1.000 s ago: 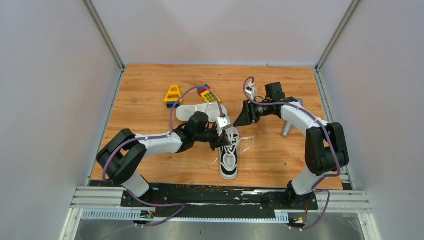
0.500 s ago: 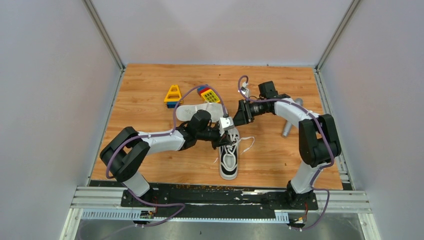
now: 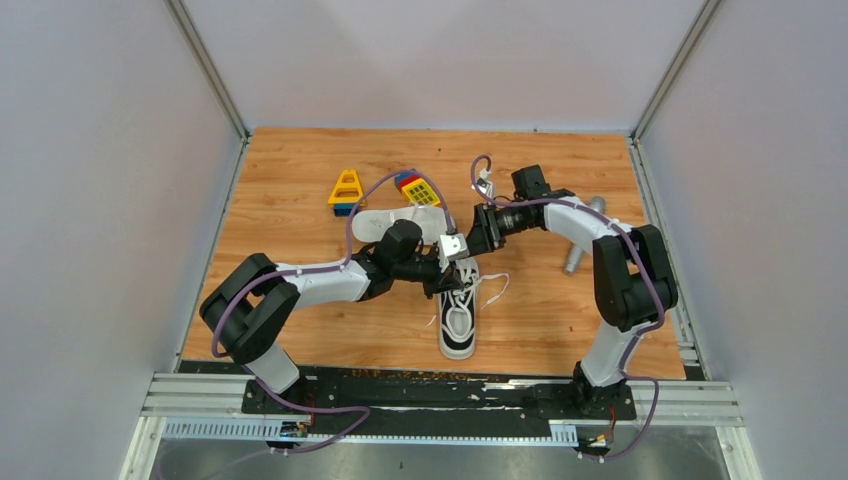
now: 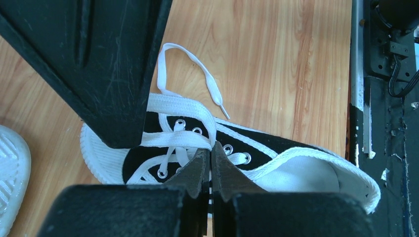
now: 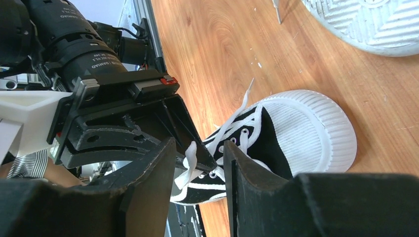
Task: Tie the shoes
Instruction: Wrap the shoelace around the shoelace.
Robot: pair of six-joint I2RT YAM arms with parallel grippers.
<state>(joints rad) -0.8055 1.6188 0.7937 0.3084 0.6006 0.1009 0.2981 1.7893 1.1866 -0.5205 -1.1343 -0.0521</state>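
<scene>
Limp, slippery lace (image 4: 178,106) on the light shoe (image 4: 276,145) should be pinched near the eyelets (image 4: 228,147); left end effector (image 4: 210,158) grips it closed, right end effector (image 5: 198,146) stands open alongside.

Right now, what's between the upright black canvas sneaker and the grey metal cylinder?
Top view: between the black canvas sneaker and the grey metal cylinder lies only a loose white lace end on bare wooden tabletop.
</scene>
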